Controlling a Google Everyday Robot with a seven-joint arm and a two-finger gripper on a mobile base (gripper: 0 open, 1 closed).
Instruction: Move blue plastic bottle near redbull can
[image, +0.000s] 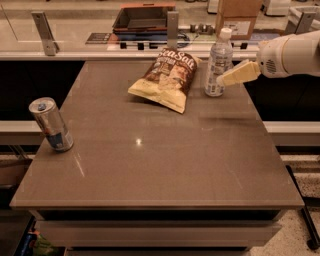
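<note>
- The blue plastic bottle (218, 65) stands upright with its white cap on and a pale label round the middle. Everything below is placed relative to this bottle.
- The gripper (226, 79) is just to the right of the bottle, about level with the label. Its pale yellowish tip reaches the bottle's right side. It looks like it's touching, or as good as, but I honestly can't tell whether it's released, clenched or already grasping the bottle.
- The white arm (290, 54) comes in from further right of the bottle, running roughly level out to the frame edge.
- The bottle sits on a brown table (165, 165). The far edge is close behind the bottle and the right edge isn't far off to its right, so the bottle is basically in the far right corner.
- A sea salt chip bag (166, 78) lies flat on the table just left of the bottle, near it but with a small gap between them.
- The redbull can (51, 124) is well apart from the bottle, way over to its left and nearer the camera, at the table's left edge. It's standing, with the pull tab on top visible.
- Behind the bottle there's a counter with a cardboard box (239, 17) right behind it.
- A dark tray (142, 19) sits on that counter, behind and to the left of the bottle.
- A metal post (172, 29) stands behind-left of the bottle, between the tray and the box.
</note>
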